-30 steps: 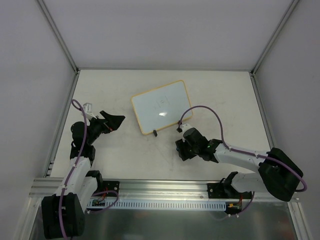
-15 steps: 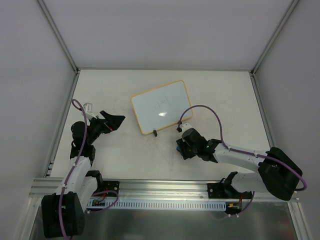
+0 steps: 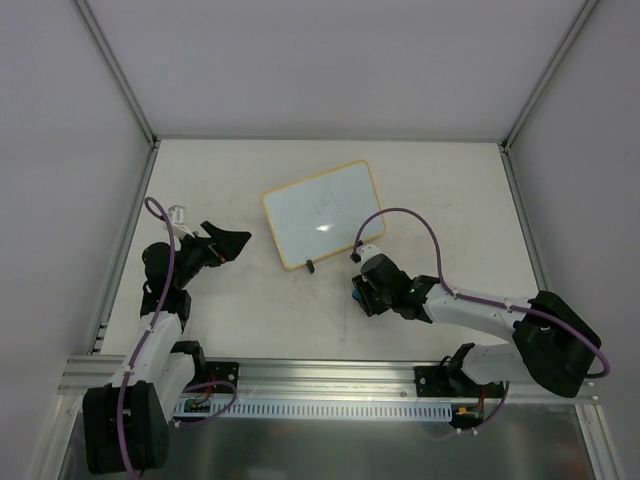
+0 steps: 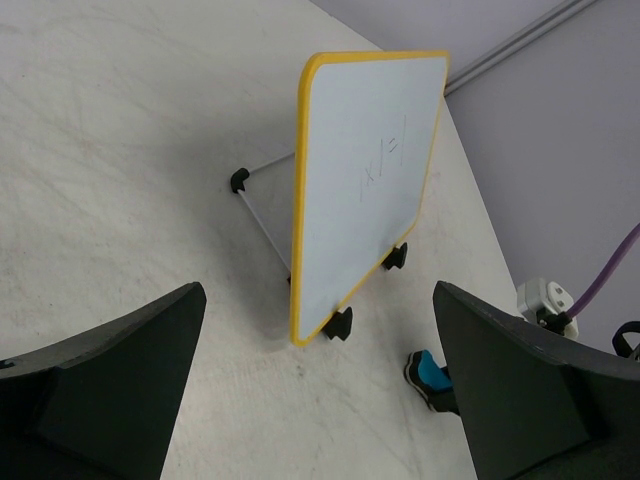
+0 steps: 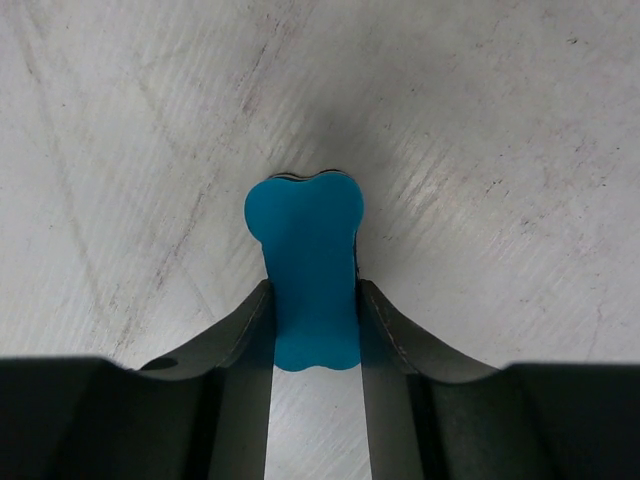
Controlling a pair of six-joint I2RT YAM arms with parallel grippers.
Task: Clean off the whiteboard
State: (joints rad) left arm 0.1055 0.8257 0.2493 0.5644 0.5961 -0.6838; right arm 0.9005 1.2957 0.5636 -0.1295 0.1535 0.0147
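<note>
The whiteboard [image 3: 322, 213], white with a pale-yellow frame, stands tilted on black clip feet at mid table, with faint marks near its middle. It also shows in the left wrist view [image 4: 365, 190]. My right gripper [image 3: 362, 293] is just in front of the board's near right corner, apart from it. It is shut on a small blue eraser [image 5: 308, 270], held close over the table. The eraser also shows in the left wrist view [image 4: 432, 372]. My left gripper [image 3: 232, 243] is open and empty to the left of the board, its fingers [image 4: 110, 380] pointing at it.
The table [image 3: 440, 190] is off-white and scuffed, with metal posts at its far corners. A purple cable loops over the right arm [image 3: 480, 312] near the board's right foot. The aluminium rail [image 3: 320, 385] runs along the near edge.
My right gripper has shifted slightly toward the board, and the blue eraser now shows between its fingers from above. The left arm and the board have not moved.
</note>
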